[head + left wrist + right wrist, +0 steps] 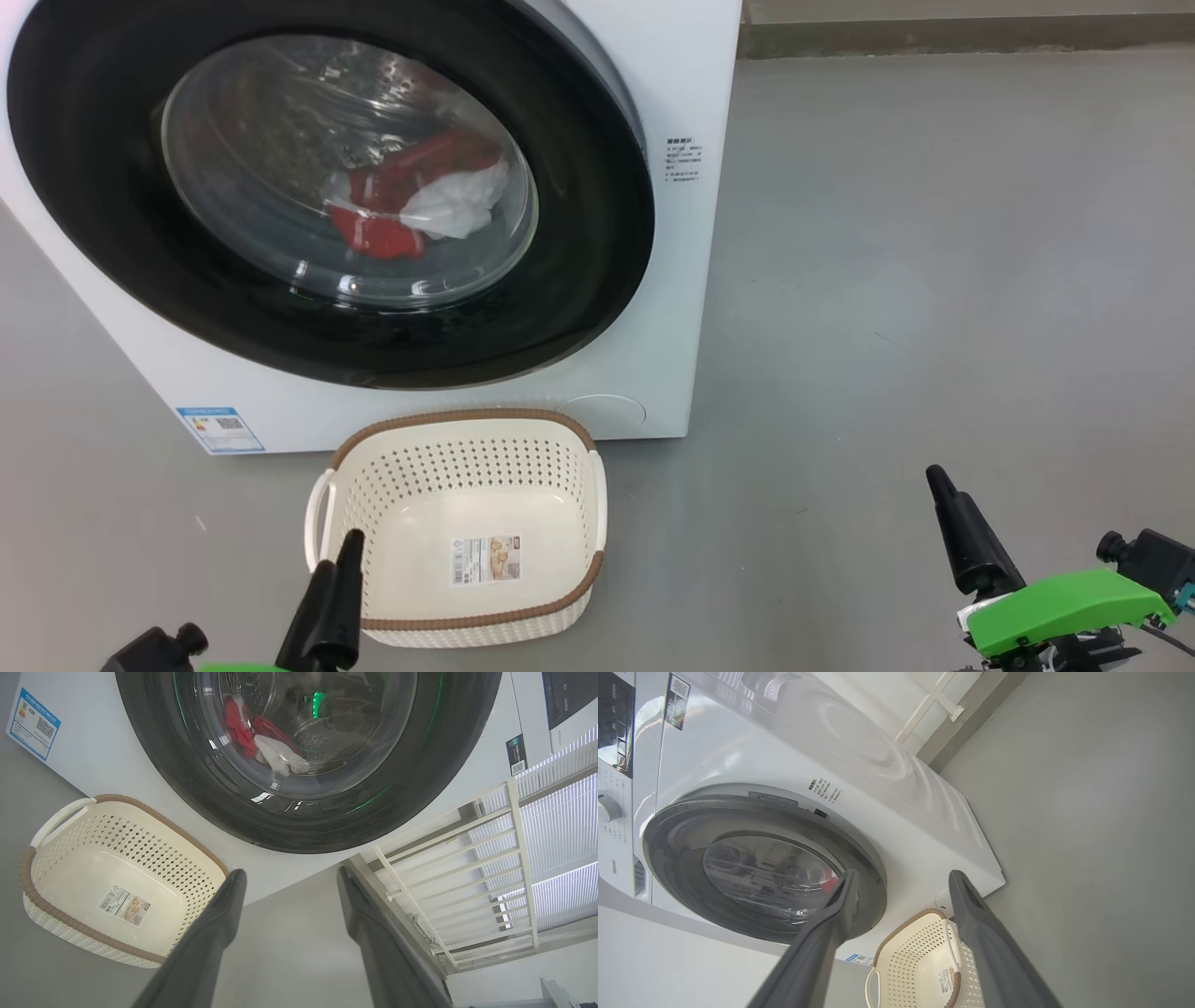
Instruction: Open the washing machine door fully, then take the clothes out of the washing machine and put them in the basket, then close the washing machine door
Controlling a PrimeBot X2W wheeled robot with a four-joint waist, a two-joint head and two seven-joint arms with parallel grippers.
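Observation:
The washing machine [691, 93] stands white on the floor, and its black-rimmed washing machine door [112, 215] lies flat against its front. Behind the glass lie red and white clothes [392, 201] in the drum. The cream basket [467, 415] sits empty on the floor just in front of the machine, a sticker on its bottom. My left gripper [289, 872] is open and empty, held well above the floor, short of the basket. Off to the right, well away from the basket, my right gripper [901, 879] is open and holds nothing; one of its fingers [966, 537] points up.
Grey floor [934, 280] spreads wide to the right of the machine. A dark skirting strip [934, 37] runs along the far wall. A white barred frame [467, 858] stands beyond the machine in the left wrist view. A blue label [220, 429] marks the machine's lower left corner.

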